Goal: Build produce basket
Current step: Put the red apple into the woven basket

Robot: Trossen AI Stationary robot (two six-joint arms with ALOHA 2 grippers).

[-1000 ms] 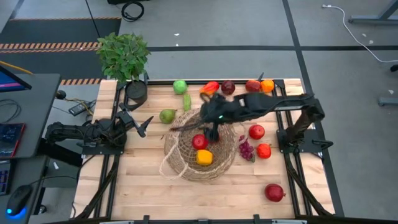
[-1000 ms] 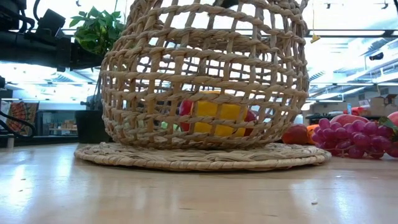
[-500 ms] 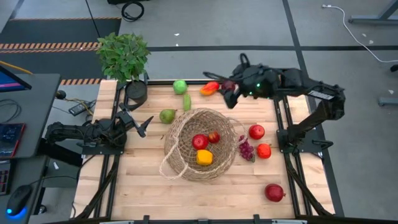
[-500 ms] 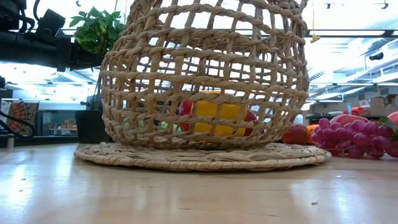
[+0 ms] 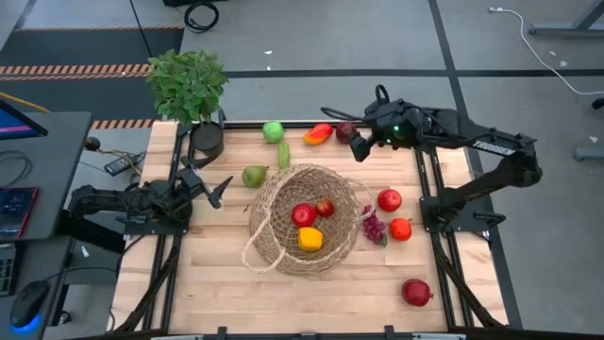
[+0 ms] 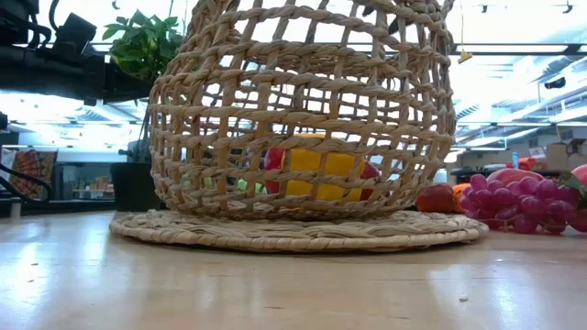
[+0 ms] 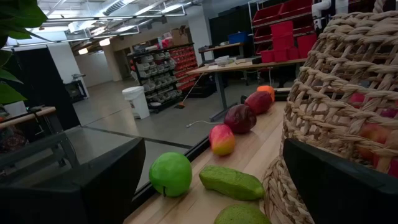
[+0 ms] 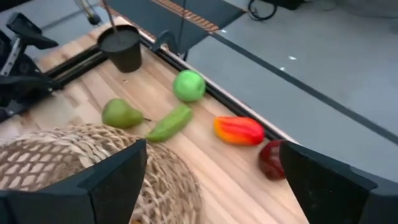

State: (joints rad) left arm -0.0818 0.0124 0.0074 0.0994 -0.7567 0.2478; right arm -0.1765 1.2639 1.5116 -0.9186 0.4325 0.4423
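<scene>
The wicker basket (image 5: 304, 219) stands at the table's middle and holds a red apple (image 5: 303, 215), a small red piece (image 5: 325, 208) and a yellow piece (image 5: 310, 238). It fills the low view (image 6: 303, 110). A green apple (image 5: 273, 131), a long green piece (image 5: 283, 154), a pear (image 5: 254, 176), a red-orange piece (image 5: 319, 134) and a dark red piece (image 5: 346, 131) lie along the far edge. My right gripper (image 5: 357, 144) hangs open and empty above the far edge, past the basket (image 8: 211, 186). My left gripper (image 5: 215, 189) waits open at the left.
Purple grapes (image 5: 374, 227), two red pieces (image 5: 389, 199) (image 5: 400, 229) and a red pomegranate (image 5: 416, 292) lie right of the basket. A plant (image 5: 189, 85) in a dark pot (image 5: 206, 140) stands at the far left corner. Bare wood lies at the near left.
My right gripper has risen out of the basket and gone toward the table's far edge, then a little to the right. A small red piece now lies in the basket where the gripper was.
</scene>
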